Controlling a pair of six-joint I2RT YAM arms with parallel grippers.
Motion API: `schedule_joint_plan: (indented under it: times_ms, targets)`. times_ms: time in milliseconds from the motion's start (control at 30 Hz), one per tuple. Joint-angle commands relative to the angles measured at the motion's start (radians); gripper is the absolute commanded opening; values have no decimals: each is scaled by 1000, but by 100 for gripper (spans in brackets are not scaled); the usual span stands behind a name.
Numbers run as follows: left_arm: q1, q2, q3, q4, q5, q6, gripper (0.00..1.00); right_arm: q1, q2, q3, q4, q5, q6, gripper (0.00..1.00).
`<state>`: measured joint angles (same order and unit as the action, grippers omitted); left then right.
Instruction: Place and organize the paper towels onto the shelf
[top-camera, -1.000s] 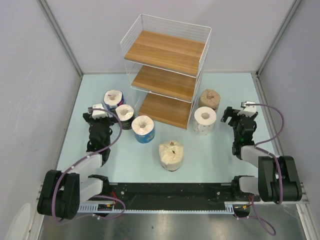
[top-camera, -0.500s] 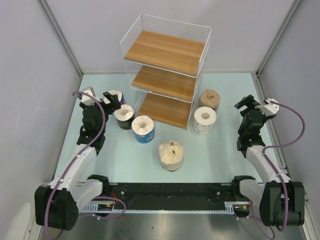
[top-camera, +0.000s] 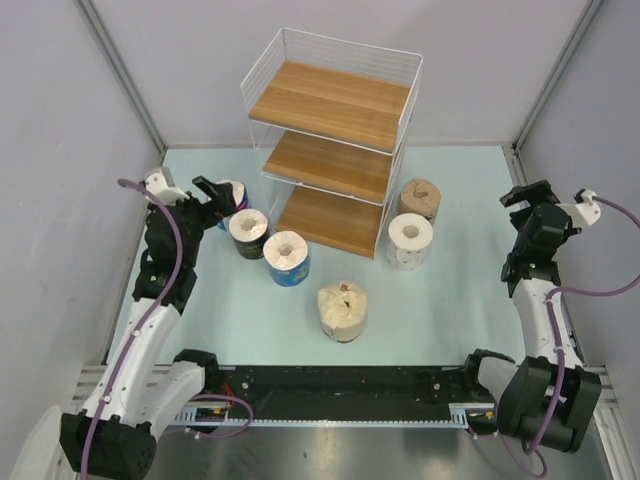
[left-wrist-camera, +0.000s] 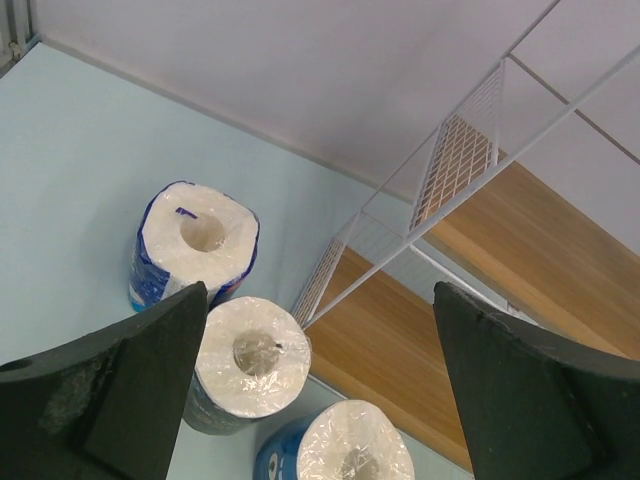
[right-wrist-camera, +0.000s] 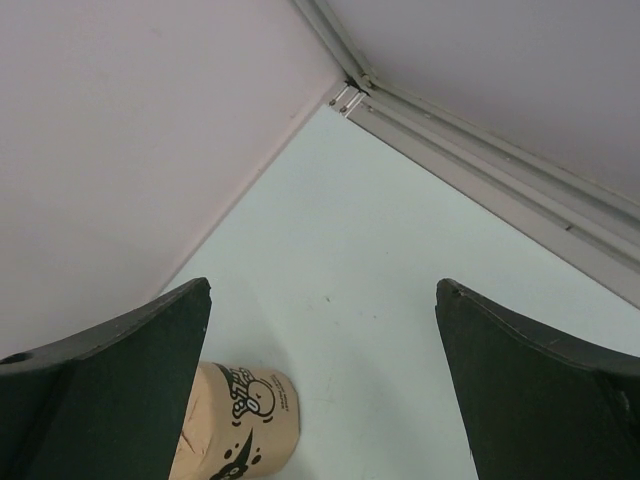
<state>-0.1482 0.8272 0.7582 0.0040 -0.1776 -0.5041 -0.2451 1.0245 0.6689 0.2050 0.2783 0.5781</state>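
Brown wooden boards, three tiers in a thin white wire frame, make up the shelf (top-camera: 330, 135), which stands at the back middle of the pale blue-green counter (top-camera: 450, 310). We see all six paper towels standing on end on the counter, none yet on a tier. By the shelf's left front corner three rolls form a close diagonal row. The first blue-wrapped roll (left-wrist-camera: 195, 235) is farthest back. The dark-wrapped roll (top-camera: 248, 233) is just beside it. The second blue-wrapped roll (top-camera: 287, 258) is nearest the arm bases. On the shelf's right side the tan-brown roll (top-camera: 420, 198) stands just behind the white dotted roll (top-camera: 409, 240), both close to the wire frame. The cream roll (top-camera: 342, 310) stands alone in front of the shelf, apart from both groups. The left fingers (left-wrist-camera: 110, 400) are spread wide and grasp nothing. In the top view they hover at the first blue-wrapped roll. In the left wrist view the three left-hand rolls and the shelf's lower boards show between the fingers. The right fingers (right-wrist-camera: 100, 390) are likewise spread wide and empty. They are raised near the counter's right edge, well apart from every roll, and bare counter, wall and part of the tan-brown roll show between them.
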Motion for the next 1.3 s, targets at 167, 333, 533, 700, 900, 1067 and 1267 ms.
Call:
schedule_joint_plan:
  times_ms: [167,333,533,700,900,1067,1267]
  targets:
    - [1,44,87,-162,-13,58,100,-74,89,60,-96,-182,195,100]
    - [1,90,72,-190,3,41,100,-11,85,63,-174,-108,172,100]
    - [1,194,73,-223,4,0,100,145,66,61,-278,13,106,100]
    - [1,282,56,-196,32,-43,100,242,63,63,-338,91,80,100]
    - [2,354,50,-173,27,-62,95,270,55,57,-387,99,82,100]
    - [2,404,58,-165,-9,-80,90,270,25,54,-397,91,74,100]
    - [2,469,62,-130,-29,-113,86,271,9,54,-391,71,55,100]
